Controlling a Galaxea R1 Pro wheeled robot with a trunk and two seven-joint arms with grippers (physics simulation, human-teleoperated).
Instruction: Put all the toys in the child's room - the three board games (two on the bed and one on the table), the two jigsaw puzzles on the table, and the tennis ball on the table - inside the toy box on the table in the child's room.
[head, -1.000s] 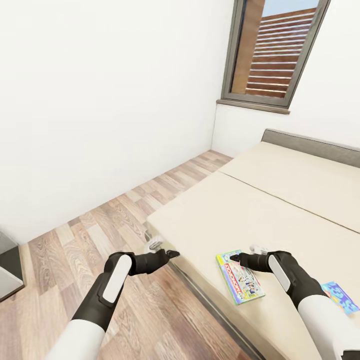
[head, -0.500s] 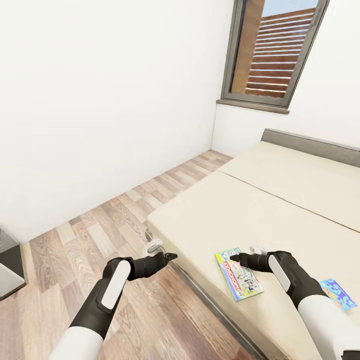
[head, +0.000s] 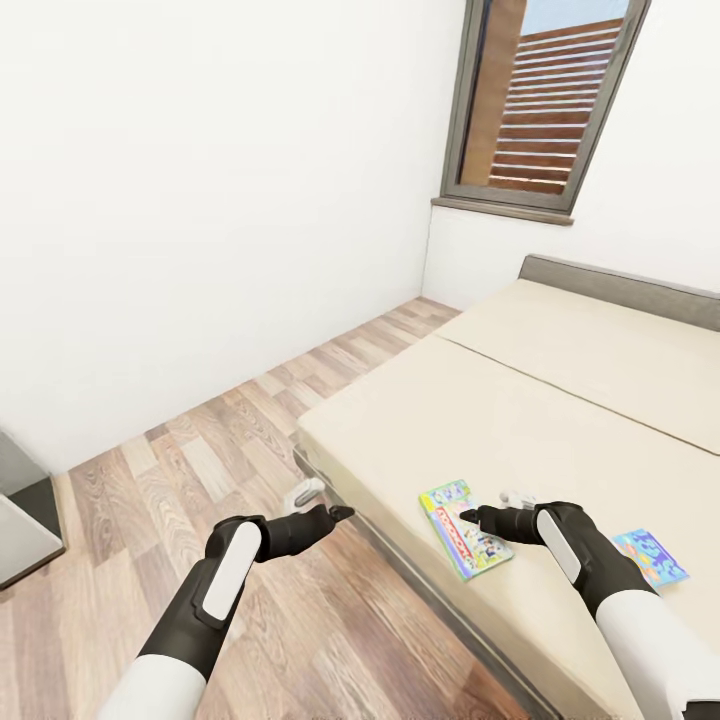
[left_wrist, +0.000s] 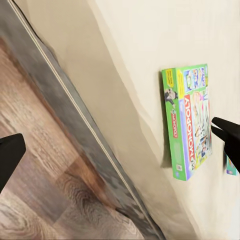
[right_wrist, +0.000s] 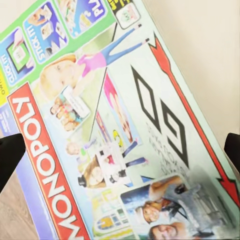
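On the bed's cream mattress (head: 560, 420), near its front edge, lies a green Monopoly board game (head: 462, 528) (left_wrist: 192, 120) (right_wrist: 110, 130), flat and cover up. A smaller blue-white board game (head: 648, 557) lies further right on the mattress, beside my right forearm. My right gripper (head: 466, 517) (right_wrist: 120, 150) hovers open just above the Monopoly box, one fingertip (right_wrist: 10, 152) at each side of its cover. Over the wood floor beside the bed edge, my left gripper (head: 340, 513) (left_wrist: 120, 147) is open and points toward the same box.
A thin grey bed frame (head: 420, 590) runs along the mattress edge between my arms. Wood floor (head: 200, 470) stretches left to a white wall. A grey piece of furniture (head: 20, 510) stands at the far left. A window (head: 540, 110) is above the bed's far end.
The whole picture has shifted a little, so the camera moved; bed and boxes sit slightly higher and further left. My left arm dropped a bit. Both grippers stay open.
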